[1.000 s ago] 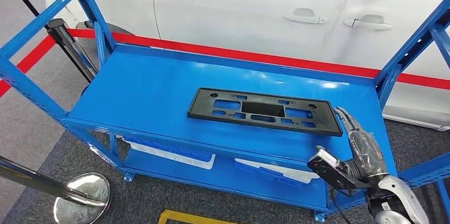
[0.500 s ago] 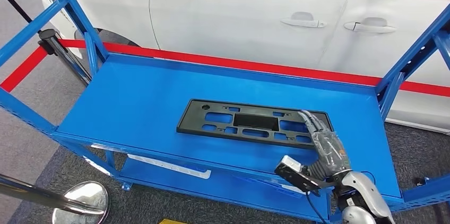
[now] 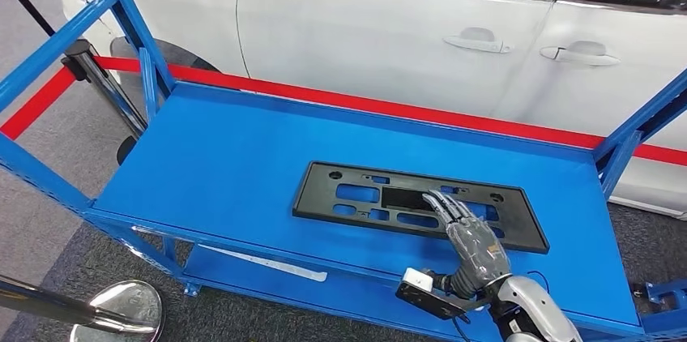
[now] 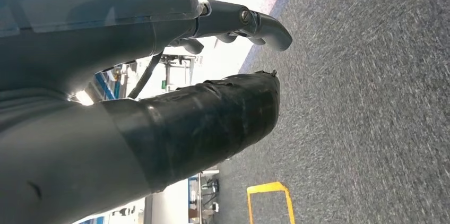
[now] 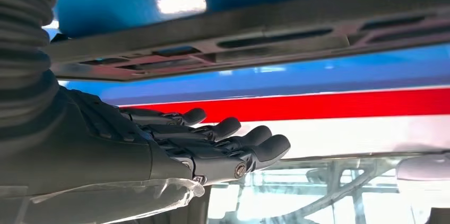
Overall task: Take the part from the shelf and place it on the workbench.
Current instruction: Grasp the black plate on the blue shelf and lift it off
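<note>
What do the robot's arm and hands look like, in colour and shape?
The right hand has dark grey jointed fingers, a ribbed grey cover and clear film at the wrist. Its silver arm carries a small white box on a flat black piece. The left hand has a thick thumb wrapped in black tape.

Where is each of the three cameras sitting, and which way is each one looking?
Head view: high on the body, looking down at the blue shelf, the black part and the right hand.
Left wrist view: behind the left hand, facing grey carpet.
Right wrist view: behind the right hand, turned over, facing the part and a white car.
Shared: head and right wrist views both show the part, shelf and car.
</note>
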